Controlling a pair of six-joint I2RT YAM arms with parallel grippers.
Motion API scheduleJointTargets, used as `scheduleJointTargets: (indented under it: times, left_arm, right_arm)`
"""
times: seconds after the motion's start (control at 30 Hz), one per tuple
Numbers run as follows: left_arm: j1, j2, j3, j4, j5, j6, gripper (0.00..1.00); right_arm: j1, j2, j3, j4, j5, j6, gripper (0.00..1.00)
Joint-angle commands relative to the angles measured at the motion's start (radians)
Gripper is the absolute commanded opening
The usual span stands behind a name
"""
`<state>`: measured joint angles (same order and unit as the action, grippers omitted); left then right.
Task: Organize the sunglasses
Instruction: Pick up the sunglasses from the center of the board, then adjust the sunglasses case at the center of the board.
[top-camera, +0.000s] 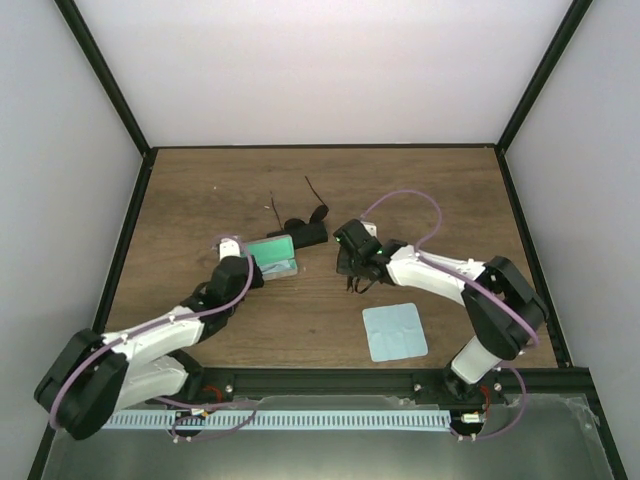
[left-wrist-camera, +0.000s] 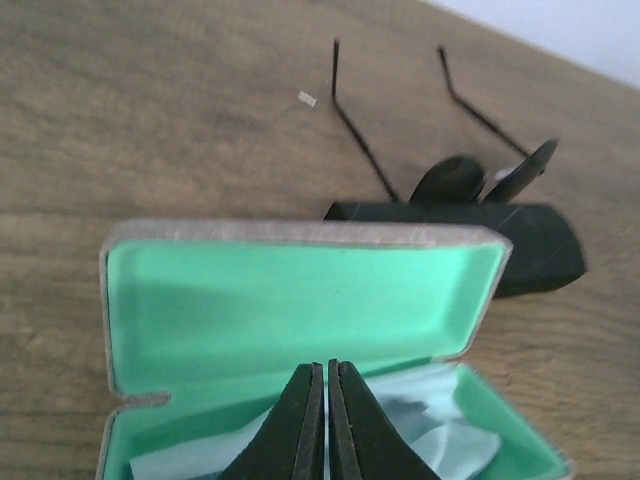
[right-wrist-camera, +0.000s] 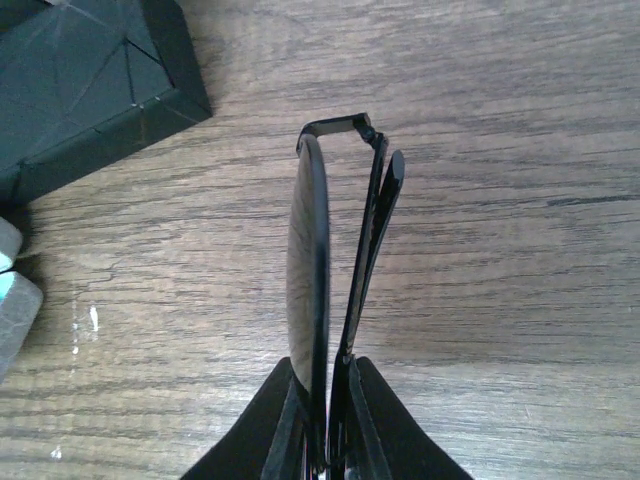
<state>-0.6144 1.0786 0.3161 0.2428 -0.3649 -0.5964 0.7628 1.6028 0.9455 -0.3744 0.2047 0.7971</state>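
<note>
One pair of sunglasses (right-wrist-camera: 312, 250), folded, stands edge-on between the fingers of my right gripper (right-wrist-camera: 328, 368), which is shut on it just above the wooden table; in the top view this gripper (top-camera: 352, 268) is right of centre. A second pair of sunglasses (left-wrist-camera: 478, 176) rests with its arms unfolded against a black case (left-wrist-camera: 530, 252), also seen from above (top-camera: 316, 214). My left gripper (left-wrist-camera: 327, 366) is shut with nothing between its fingers. It hovers over an open case with green lining (left-wrist-camera: 300, 300) that holds a light blue cloth (left-wrist-camera: 440, 420).
A light blue square cloth (top-camera: 394, 331) lies flat on the table near the right arm's base. The black case (top-camera: 303, 234) sits just behind the open green case (top-camera: 272, 256). Dark frame rails (top-camera: 320, 147) border the table at the back and sides.
</note>
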Motion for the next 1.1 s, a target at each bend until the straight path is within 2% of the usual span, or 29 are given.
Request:
scheduleJointTargets:
  times: [0.0,0.17,0.27,0.5,0.67,0.73,0.87,0.97,1.07]
  left_arm:
    - [-0.002,0.099,-0.017,0.018,-0.004,-0.029,0.04]
    - [-0.002,0.197,-0.055,0.096,0.015,-0.043,0.04]
    - [-0.004,0.191,-0.076,0.111,0.023,-0.048,0.04]
    - [-0.014,0.053,-0.119,0.078,0.035,-0.063,0.04]
    - [-0.027,-0.125,-0.121,0.008,0.058,-0.064,0.04]
    - [-0.027,-0.193,-0.106,-0.061,-0.004,-0.065,0.04]
    - [-0.019,-0.241,-0.074,-0.222,-0.247,-0.143,0.04]
    - [-0.013,-0.283,-0.072,-0.251,-0.339,-0.201,0.05]
    - [0.000,-0.319,-0.066,-0.279,-0.409,-0.269,0.13]
  right_arm:
    - [0.009,-0.066,-0.008,0.016,-0.005,-0.015,0.10]
    - [0.009,-0.135,-0.033,0.027,-0.024,-0.016,0.10]
    - [0.009,-0.170,-0.039,0.019,-0.024,-0.016,0.11]
    - [0.008,-0.220,-0.062,0.055,-0.074,-0.021,0.11]
    - [0.009,-0.204,-0.074,0.125,-0.137,-0.018,0.11]
    - [0.011,-0.192,-0.073,0.141,-0.153,-0.015,0.11]
    - [0.025,-0.179,-0.071,0.159,-0.166,-0.020,0.11]
    - [0.036,-0.176,-0.066,0.157,-0.169,-0.030,0.11]
    - [0.036,-0.183,-0.075,0.160,-0.187,-0.043,0.11]
